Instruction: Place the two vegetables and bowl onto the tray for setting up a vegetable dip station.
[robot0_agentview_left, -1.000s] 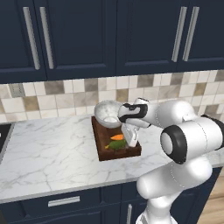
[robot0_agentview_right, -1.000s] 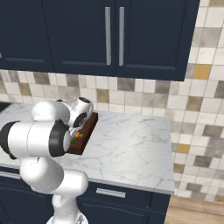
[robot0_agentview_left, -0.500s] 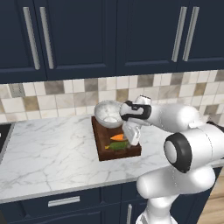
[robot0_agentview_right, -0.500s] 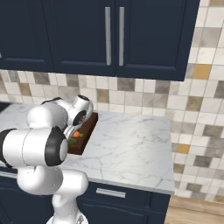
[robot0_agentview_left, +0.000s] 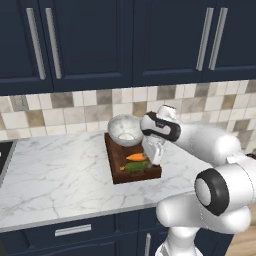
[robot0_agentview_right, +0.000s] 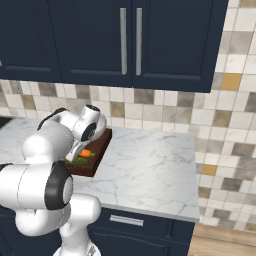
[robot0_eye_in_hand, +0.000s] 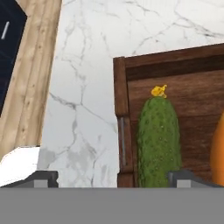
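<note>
Hovering low over the tray's (robot0_agentview_left: 116, 165) near end, the hand (robot0_agentview_left: 152, 154) is spread wide and holds nothing. Just below it lie the cucumber (robot0_eye_in_hand: 158, 138) and the carrot (robot0_agentview_left: 135, 156); the bowl (robot0_agentview_left: 125, 130) sits at the far end. The task looks complete on the marble bench (robot0_agentview_left: 55, 170).

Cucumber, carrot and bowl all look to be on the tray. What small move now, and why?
Probably lift the gripper straight up and clear. Its fingers stand open, with nothing between them. The cucumber lies flat in the tray beside the carrot, and the bowl sits at the tray's far end, so nothing seems left to place.
</note>
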